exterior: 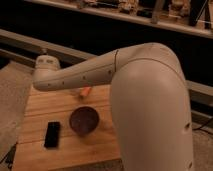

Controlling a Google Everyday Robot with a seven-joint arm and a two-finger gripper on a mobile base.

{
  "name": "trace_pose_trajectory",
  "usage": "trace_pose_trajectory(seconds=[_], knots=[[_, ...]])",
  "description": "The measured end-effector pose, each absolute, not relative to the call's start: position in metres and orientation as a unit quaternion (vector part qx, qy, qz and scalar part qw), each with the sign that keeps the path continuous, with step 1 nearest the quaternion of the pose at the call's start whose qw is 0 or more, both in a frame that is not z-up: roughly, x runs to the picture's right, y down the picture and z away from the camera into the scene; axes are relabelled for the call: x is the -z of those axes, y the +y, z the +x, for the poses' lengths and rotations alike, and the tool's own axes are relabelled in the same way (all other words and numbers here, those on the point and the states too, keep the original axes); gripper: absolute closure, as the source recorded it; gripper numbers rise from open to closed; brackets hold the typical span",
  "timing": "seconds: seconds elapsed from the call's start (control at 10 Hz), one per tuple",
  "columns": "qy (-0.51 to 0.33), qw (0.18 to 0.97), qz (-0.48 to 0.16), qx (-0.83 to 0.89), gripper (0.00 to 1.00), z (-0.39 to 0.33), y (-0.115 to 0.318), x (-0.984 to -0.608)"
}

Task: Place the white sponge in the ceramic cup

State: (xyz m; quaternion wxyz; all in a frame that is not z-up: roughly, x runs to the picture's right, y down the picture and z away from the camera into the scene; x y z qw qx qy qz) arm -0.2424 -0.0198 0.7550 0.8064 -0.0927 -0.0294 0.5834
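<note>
Wooden table [37, 150] before dark shelving. Ceramic cup [83, 120] at table centre; black block [52, 134] to its left, apart. Orange object [85, 91] just past forearm. White sponge not visible. Gripper hidden beyond arm's wrist end [46, 72]; grasp cannot be told. Centre over cup mouth before release. Avoid block; open room toward near edge.

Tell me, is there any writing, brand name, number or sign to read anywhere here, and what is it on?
None can be read.
White robot arm: no lettering shows.
Ceramic cup: plain, no mark.
Black block: no legible label.
Wooden table: bare wood.
Shelf at the back: items too blurred to read.
The pincer is hidden beyond the arm's end at the table's far left.
</note>
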Motion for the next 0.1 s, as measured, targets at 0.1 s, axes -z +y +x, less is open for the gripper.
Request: trace_pose_trajectory(seconds=[0.1], knots=[[-0.029, 0.806, -0.093, -0.583, 0.96, -0.2424, -0.0197, -0.755]])
